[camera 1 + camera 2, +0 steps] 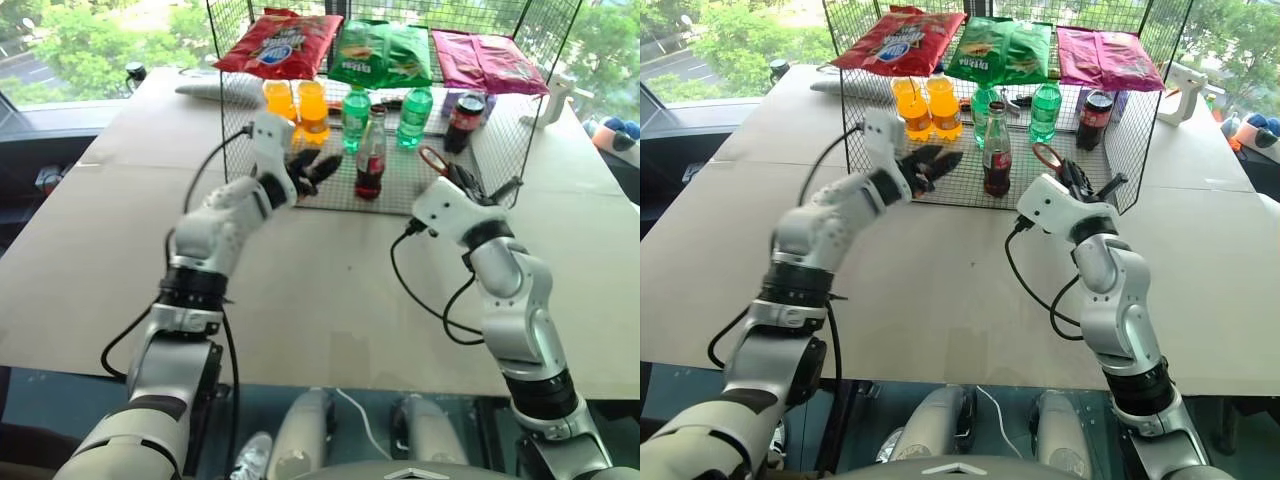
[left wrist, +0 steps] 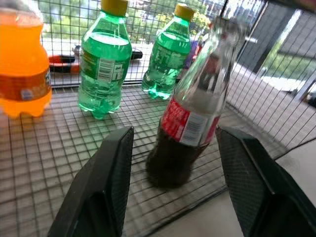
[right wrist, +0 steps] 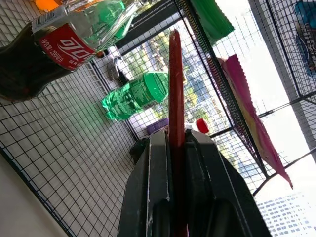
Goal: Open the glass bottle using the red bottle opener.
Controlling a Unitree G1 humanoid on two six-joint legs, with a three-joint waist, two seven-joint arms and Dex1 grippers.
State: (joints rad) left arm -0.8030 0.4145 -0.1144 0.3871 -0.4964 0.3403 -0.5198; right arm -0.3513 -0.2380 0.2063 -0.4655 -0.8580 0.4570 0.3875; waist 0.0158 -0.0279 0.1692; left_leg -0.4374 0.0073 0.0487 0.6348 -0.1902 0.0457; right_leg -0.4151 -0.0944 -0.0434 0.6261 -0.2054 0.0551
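Observation:
The glass bottle (image 1: 370,155) stands upright on the wire floor of the rack, dark cola in it and a red label band. My left gripper (image 1: 310,170) is open just to its left, pointing toward it. In the left wrist view the bottle (image 2: 192,113) stands a little beyond the spread fingers (image 2: 116,168), untouched. My right gripper (image 1: 455,178) hovers right of the bottle, at the rack's front edge, shut on the red bottle opener (image 1: 434,160). The opener's flat handle (image 3: 176,84) sticks out edge-on from the closed fingers, its ring head toward the bottle.
The black wire rack (image 1: 500,150) sits on the tan table (image 1: 320,290). Inside it stand two orange bottles (image 1: 297,105), two green plastic bottles (image 1: 414,117) and a dark red-capped bottle (image 1: 466,120). Three snack bags (image 1: 382,52) lie on its top. The rack's wire walls close in the sides.

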